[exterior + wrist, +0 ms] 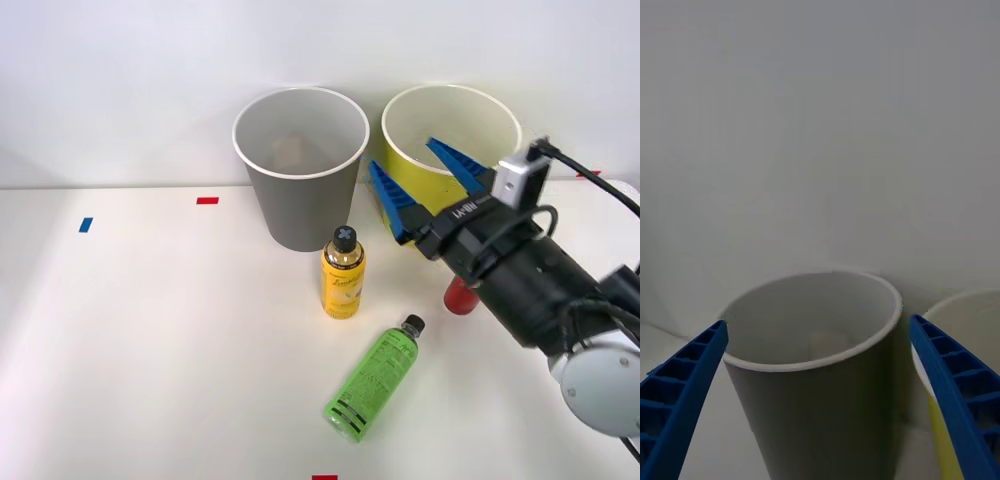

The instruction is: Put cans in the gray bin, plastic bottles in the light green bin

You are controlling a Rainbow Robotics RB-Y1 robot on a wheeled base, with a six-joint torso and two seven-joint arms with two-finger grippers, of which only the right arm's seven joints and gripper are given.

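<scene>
The gray bin (300,190) stands at the back centre, with the light green bin (455,120) close on its right. My right gripper (401,152) hangs open and holds nothing, in front of the left half of the light green bin at about rim height. In the wrist view, the gripper (818,322) frames the gray bin (812,420), with the light green bin (940,304) at the edge. A pale shape (290,150) lies inside the gray bin, too dim to name. A yellow-labelled plastic bottle (343,275) stands upright. A green plastic bottle (375,380) lies on its side. A red can (460,297) shows partly under my arm.
The white table carries small tape marks: red (207,200), blue (85,224) and red (325,477) at the front edge. A white wall rises right behind the bins. The left half of the table is open room.
</scene>
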